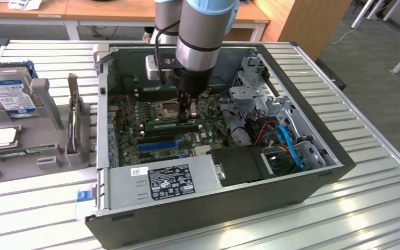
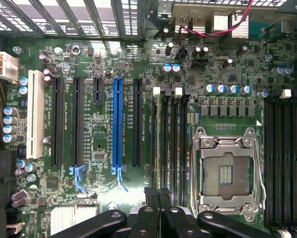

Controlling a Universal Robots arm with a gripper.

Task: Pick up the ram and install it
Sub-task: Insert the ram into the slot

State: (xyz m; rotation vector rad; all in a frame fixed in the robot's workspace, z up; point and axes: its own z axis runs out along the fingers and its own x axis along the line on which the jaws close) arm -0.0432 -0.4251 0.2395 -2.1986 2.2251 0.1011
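The ram (image 1: 165, 125) is a slim green stick standing on edge along a memory slot on the motherboard (image 1: 134, 112), inside the open computer case (image 1: 311, 179). My gripper (image 1: 186, 115) reaches straight down into the case, with its dark fingers shut on the ram's top edge near the end toward the exterior view's right. In the wrist view the fingertips (image 2: 150, 194) sit close together at one end of the bank of black memory slots (image 2: 170, 144). The ram looks level in the slot.
An empty processor socket (image 2: 227, 171) lies beside the memory slots, and a second slot bank (image 2: 284, 153) lies beyond it. A grey holder (image 1: 19, 148) at the exterior view's left carries a blue hard drive (image 1: 9, 94) and a square silver chip (image 1: 4, 136). The power supply (image 1: 169, 179) and drive cage (image 1: 259, 96) crowd the case.
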